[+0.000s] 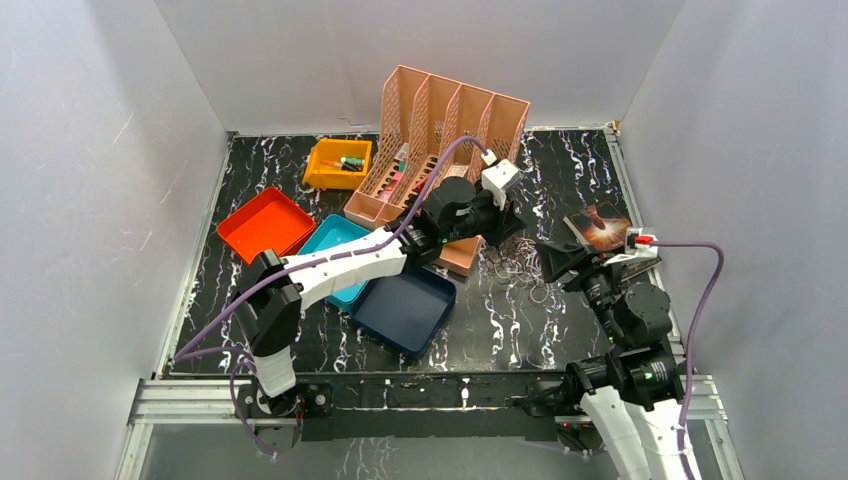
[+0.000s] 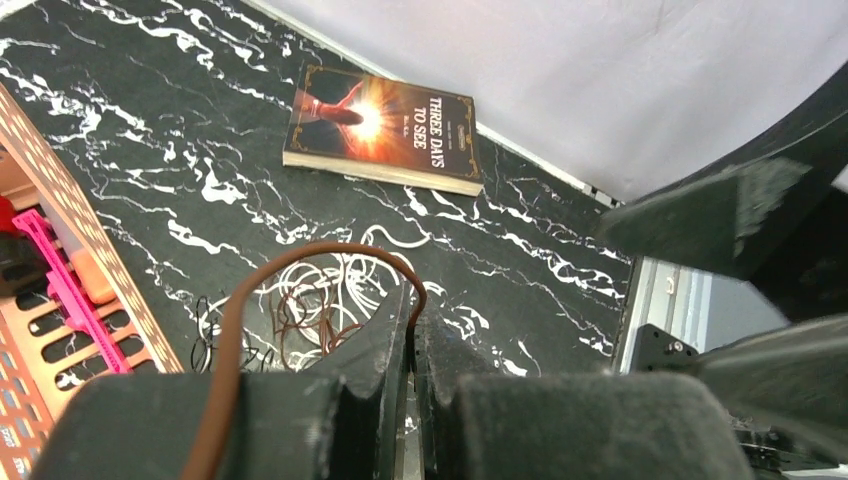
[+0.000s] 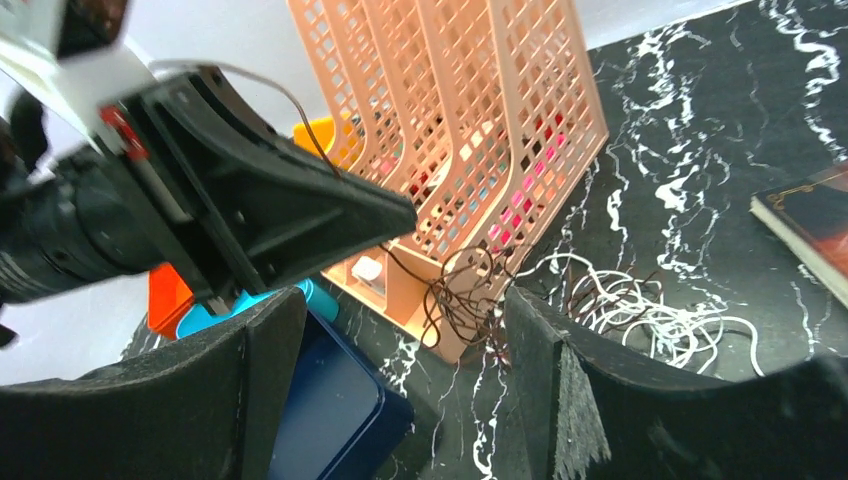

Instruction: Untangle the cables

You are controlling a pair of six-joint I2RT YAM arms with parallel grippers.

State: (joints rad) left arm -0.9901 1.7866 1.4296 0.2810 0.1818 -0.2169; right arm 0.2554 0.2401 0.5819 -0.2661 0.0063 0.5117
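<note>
The cables lie in a loose tangle on the black marbled table in front of the peach file rack. Curly white cables lie to the right and dark brown cables lie against the rack's base. They also show in the left wrist view and in the top view. My left gripper is shut on one brown cable, which arcs up over its left finger. It hovers above the tangle. My right gripper is open and empty, high beside the tangle.
A peach file rack stands behind the tangle. A navy tray, teal tray, red tray and yellow bin sit to the left. A book lies right of the cables.
</note>
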